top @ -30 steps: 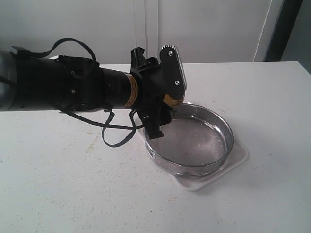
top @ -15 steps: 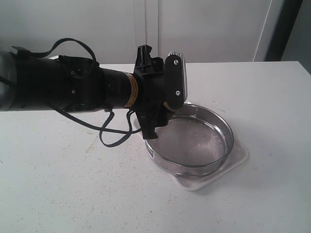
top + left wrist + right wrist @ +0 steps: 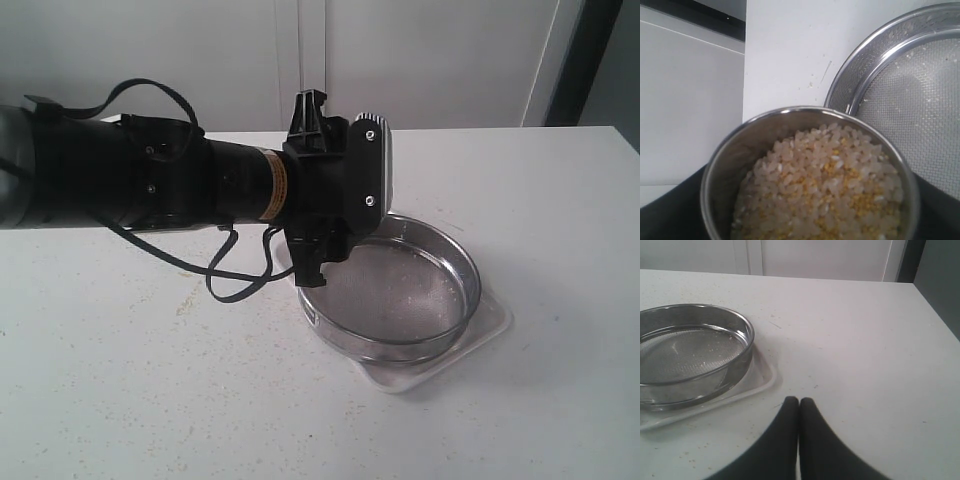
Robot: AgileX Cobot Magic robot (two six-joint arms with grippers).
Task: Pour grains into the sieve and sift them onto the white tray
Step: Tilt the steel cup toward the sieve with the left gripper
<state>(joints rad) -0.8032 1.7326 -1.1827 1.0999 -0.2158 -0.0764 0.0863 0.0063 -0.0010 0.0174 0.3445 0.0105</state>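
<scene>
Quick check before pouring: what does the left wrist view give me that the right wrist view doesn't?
Left wrist only: the steel cup, full of grains, close to the sieve. Right wrist only: the white tray under the sieve and the right gripper, shut and empty. Both: the sieve, only scattered specks on its mesh, and the table.

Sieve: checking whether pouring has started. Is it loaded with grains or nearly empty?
Nearly empty: the sieve mesh shows only scattered specks, while the cup beside it is full of grains.
</scene>
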